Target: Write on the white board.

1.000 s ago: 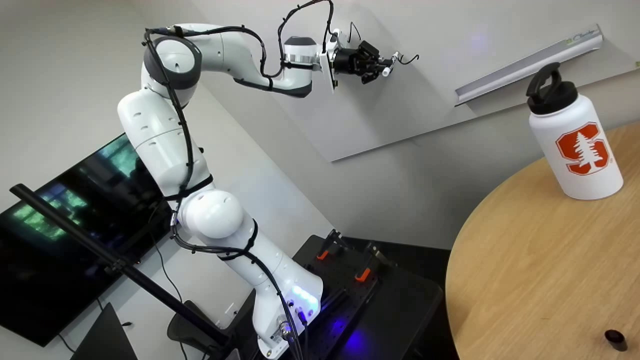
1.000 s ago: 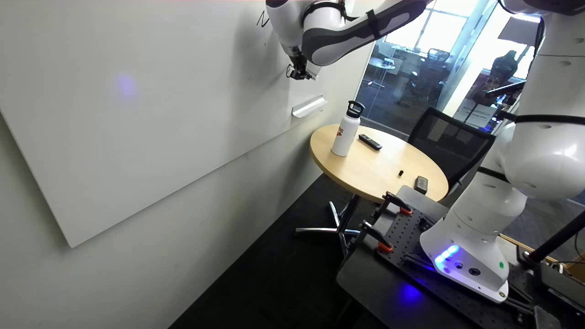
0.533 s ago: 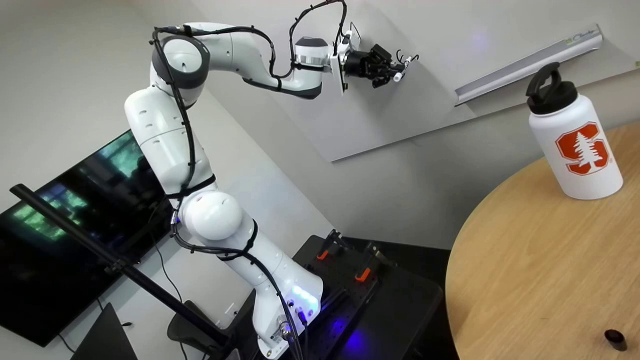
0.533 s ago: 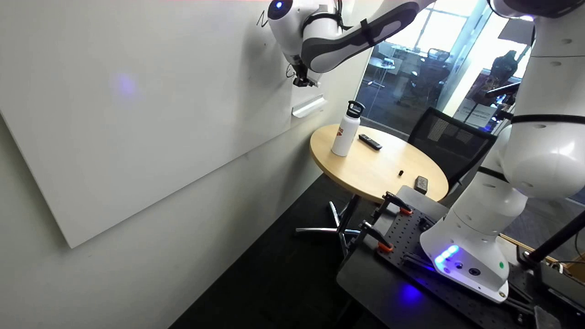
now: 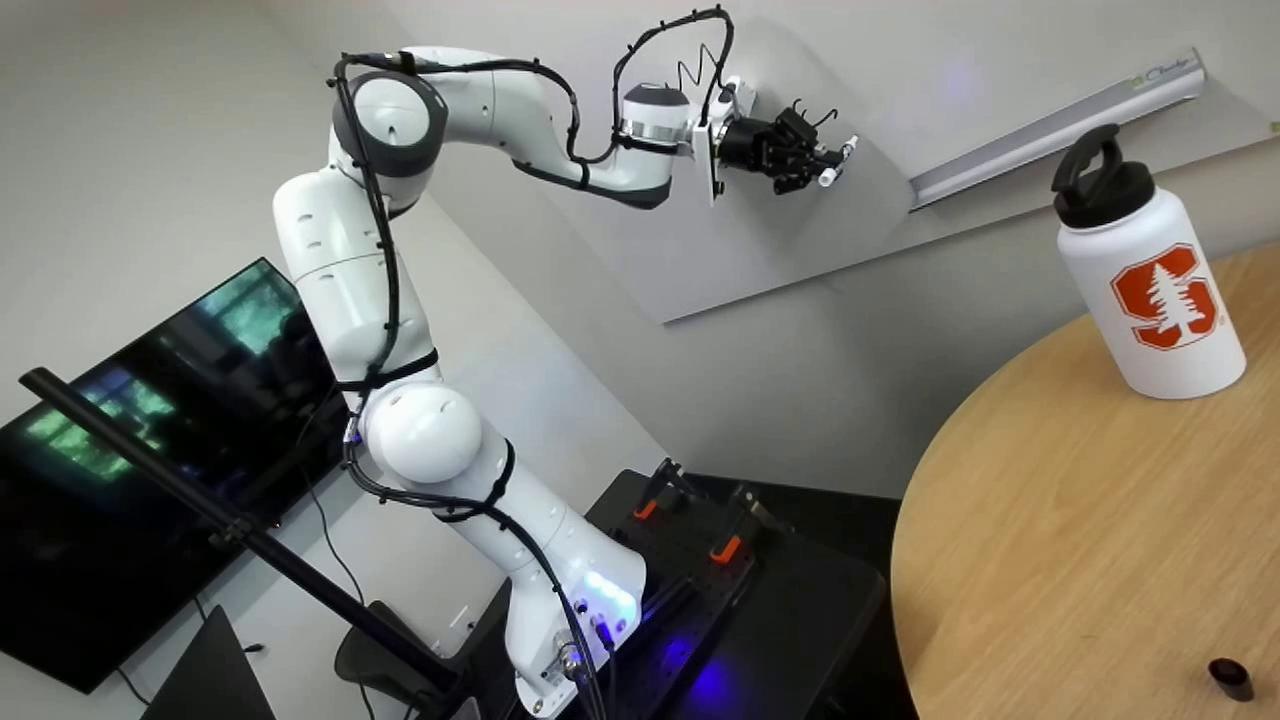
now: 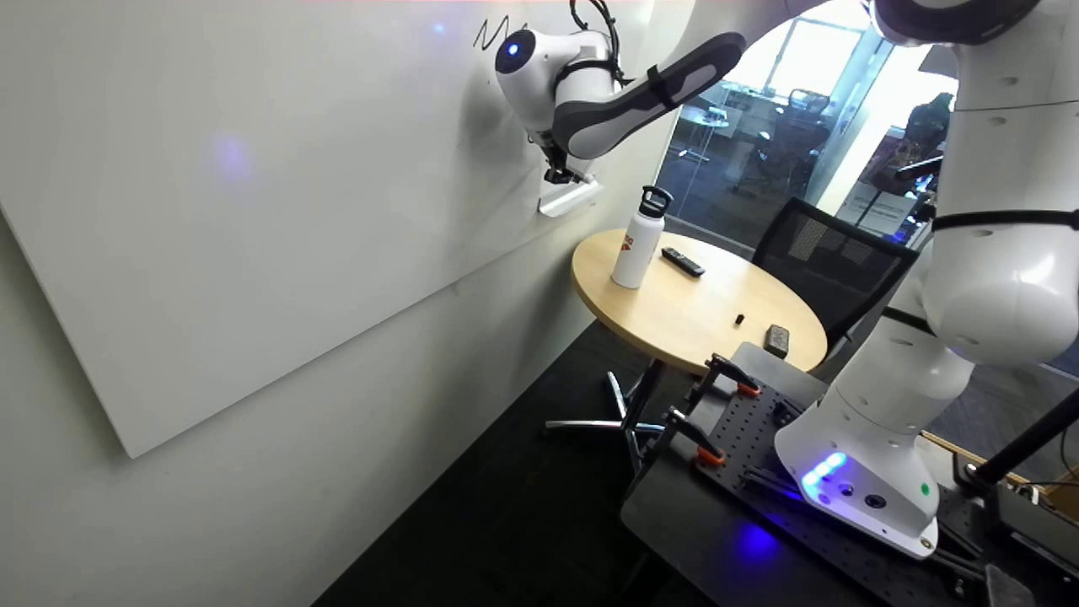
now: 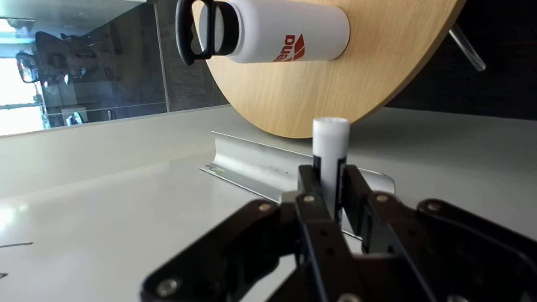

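Observation:
The white board (image 6: 295,219) is a large glossy panel on the wall, in both exterior views (image 5: 950,50) and across the lower left of the wrist view (image 7: 126,230). A black zigzag scribble (image 6: 492,34) shows on it above the wrist, with short black strokes at the left of the wrist view (image 7: 16,244). My gripper (image 7: 331,184) is shut on a white marker (image 7: 330,136) with black label bands. In an exterior view the gripper (image 5: 825,165) holds the marker (image 5: 829,177) sideways close to the board. Whether its far tip touches the board is hidden.
A silver tray rail (image 5: 1060,130) juts from the board just past the gripper. A round wooden table (image 6: 700,320) below holds a white bottle (image 6: 638,250), a remote (image 6: 683,262), a small black cap (image 6: 739,319) and an eraser (image 6: 776,341). A chair (image 6: 830,261) stands behind.
My gripper has moved lower along the board and closer to the tray rail, still holding the marker. More of the black scribble has come into view above the wrist.

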{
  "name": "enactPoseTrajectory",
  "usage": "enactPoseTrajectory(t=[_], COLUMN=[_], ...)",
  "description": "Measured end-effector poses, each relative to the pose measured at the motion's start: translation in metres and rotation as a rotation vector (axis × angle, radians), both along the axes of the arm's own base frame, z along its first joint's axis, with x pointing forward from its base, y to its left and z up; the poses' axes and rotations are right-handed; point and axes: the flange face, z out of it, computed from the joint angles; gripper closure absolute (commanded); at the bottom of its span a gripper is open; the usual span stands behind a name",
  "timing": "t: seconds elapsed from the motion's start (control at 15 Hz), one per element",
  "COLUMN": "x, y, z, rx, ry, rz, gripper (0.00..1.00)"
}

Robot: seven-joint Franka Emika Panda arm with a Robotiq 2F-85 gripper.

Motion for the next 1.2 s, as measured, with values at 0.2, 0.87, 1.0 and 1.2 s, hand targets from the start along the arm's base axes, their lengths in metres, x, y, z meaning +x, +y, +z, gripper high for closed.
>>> enactPoseTrajectory(t=[0.2,0.87,1.0,1.2], x=[0.002,0.000,-0.002,-0.004], y=[-0.008,-0.001,0.006,0.019], z=[0.001,0.045,0.053,0.056], rx=[0.010,0.028,0.032,0.048], ry=[-0.012,-0.091,-0.099,-0.082], rz=[-0.001,0.025,0.035,0.054], gripper=[0.92,0.92,0.92,0.92])
